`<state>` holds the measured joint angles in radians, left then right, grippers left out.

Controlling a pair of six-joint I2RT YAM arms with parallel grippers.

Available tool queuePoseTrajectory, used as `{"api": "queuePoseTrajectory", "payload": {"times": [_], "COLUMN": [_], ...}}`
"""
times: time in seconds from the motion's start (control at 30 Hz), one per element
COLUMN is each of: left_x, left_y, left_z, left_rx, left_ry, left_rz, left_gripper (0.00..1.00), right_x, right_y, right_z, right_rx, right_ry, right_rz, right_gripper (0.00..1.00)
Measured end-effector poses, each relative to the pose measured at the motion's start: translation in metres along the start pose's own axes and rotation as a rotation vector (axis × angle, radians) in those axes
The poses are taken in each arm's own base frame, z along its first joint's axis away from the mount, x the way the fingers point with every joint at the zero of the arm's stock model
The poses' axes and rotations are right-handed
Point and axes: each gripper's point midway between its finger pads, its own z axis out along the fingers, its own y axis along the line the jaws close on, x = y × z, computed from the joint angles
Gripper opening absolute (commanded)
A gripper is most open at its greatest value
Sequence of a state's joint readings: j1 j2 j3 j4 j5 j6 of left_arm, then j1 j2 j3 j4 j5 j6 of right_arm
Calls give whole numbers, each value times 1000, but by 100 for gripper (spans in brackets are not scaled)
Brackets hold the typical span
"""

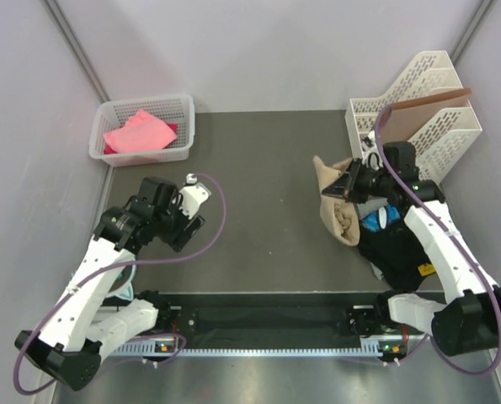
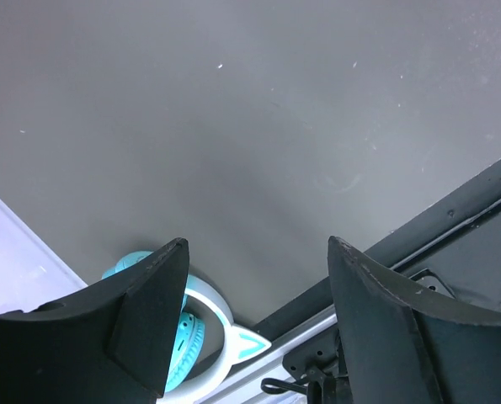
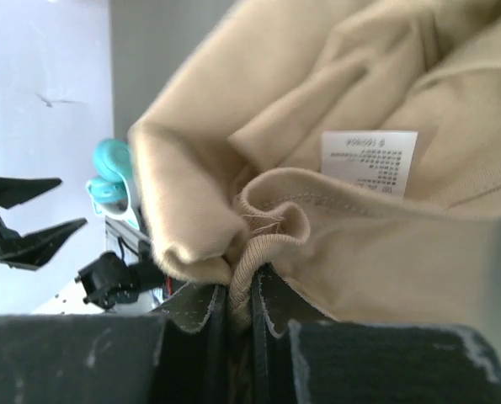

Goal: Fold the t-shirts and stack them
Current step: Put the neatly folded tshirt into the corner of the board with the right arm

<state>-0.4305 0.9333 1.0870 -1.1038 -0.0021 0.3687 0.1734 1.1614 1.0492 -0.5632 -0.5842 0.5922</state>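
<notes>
At right, right gripper (image 3: 240, 293): fingers pressed together on the neck hem of the soft tan cloth t-shirt (image 3: 359, 244)
left gripper (image 2: 258, 252): wide apart, holding nothing, over the dark grey table (image 2: 258, 126)
pink cloth t-shirt (image 1: 138, 130): far left, inside the white plastic mesh basket (image 1: 185, 126)

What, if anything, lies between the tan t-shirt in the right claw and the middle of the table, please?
Nothing visible does. The right claw pinches the tan t-shirt by its collar, and the table toward the left claw lies bare.

tan t-shirt (image 3: 359, 244), pink t-shirt (image 1: 138, 132), white basket (image 1: 187, 126)
</notes>
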Motion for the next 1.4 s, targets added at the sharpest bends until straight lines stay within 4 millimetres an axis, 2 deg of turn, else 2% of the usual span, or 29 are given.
{"api": "queuePoseTrajectory", "payload": {"times": [0.17,0.27,0.37,0.43,0.67,0.93,1.0,1.23,1.4], "left_x": [4,6,5,4,0,4,4,6,7], "left_y": [0,1,1,2,3,5,5,8,8], "left_z": [-2,-4,-5,-7,-15,-19,-20,-25,-26], "left_rx": [-7,-7,-10,-12,-15,-16,-16,-26,-29], "left_ry": [13,19,18,14,6,25,27,38,42], "left_rz": [-1,-2,-2,-1,2,28,32,50,55], "left_gripper": [72,72,72,72,72,72,72,72,72], "right_x": [8,10,7,3,-8,-32,-41,-91,-100], "right_y": [-19,-21,-25,-36,-63,-96,-99,-97,-112], "right_z": [-22,-39,-57,-67,-91,-115,-119,-140,-154], "right_rx": [71,86,102,145,259,354,364,380,433], "right_ry": [5,-23,-69,-110,-211,-331,-347,-423,-478], "right_rz": [62,83,87,108,169,295,317,316,343], "right_gripper": [0,0,0,0,0,0,0,0,0]}}
